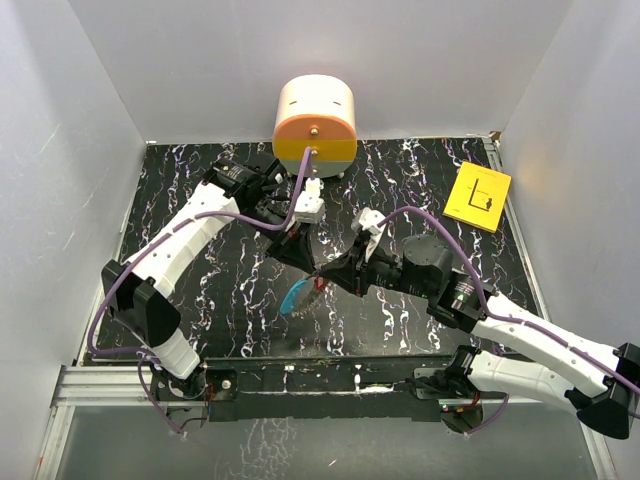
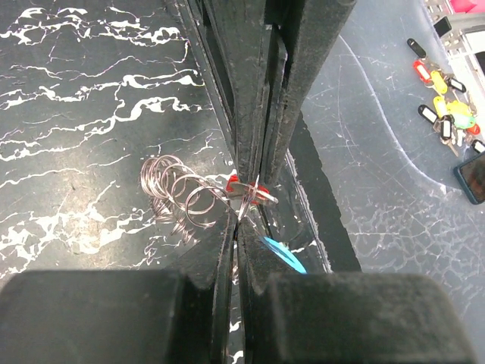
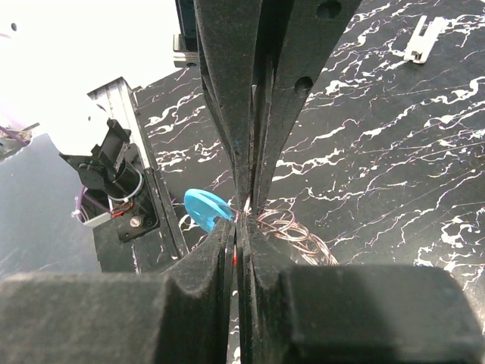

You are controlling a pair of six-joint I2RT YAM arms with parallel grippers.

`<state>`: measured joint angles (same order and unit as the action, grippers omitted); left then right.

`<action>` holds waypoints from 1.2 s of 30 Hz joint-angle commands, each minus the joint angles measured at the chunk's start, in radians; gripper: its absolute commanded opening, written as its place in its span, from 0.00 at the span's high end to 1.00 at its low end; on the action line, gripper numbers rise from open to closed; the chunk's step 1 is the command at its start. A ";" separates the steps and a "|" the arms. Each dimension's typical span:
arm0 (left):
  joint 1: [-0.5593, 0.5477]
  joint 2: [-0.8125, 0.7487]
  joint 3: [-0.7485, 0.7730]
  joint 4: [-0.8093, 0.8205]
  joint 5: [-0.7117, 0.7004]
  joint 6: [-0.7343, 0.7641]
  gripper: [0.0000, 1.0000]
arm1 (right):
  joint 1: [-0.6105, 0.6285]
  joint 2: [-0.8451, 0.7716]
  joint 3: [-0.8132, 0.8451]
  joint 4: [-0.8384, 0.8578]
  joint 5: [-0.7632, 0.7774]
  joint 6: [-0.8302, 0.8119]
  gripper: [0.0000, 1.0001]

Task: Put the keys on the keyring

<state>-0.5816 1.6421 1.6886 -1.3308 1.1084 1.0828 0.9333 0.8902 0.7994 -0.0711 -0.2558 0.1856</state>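
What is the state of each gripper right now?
Left gripper: closed on the keyring.
Right gripper: closed on the red key.

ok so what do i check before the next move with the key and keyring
1. Left gripper shut on the keyring: ok.
2. Right gripper shut on the red key: ok.
3. Grippers meeting tip to tip: ok.
4. Red key threaded onto the keyring: cannot tell.
5. Blue tag dangling unsnagged: cannot tell.
6. Yellow card well away from the grippers: ok.
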 commanded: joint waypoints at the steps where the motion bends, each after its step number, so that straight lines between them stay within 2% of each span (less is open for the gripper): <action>1: 0.008 -0.016 0.008 0.023 0.081 -0.052 1.00 | 0.000 -0.020 -0.002 0.085 0.007 -0.003 0.92; 27: 0.025 -0.059 -0.083 0.277 0.179 -0.472 1.00 | 0.002 -0.047 -0.041 0.071 0.092 0.001 0.92; 36: 0.025 -0.065 -0.092 0.289 0.210 -0.512 1.00 | 0.001 -0.045 -0.055 0.093 0.127 0.004 0.92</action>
<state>-0.5583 1.6394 1.6001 -1.0531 1.2209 0.6006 0.9333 0.8589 0.7422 -0.0639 -0.1528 0.1860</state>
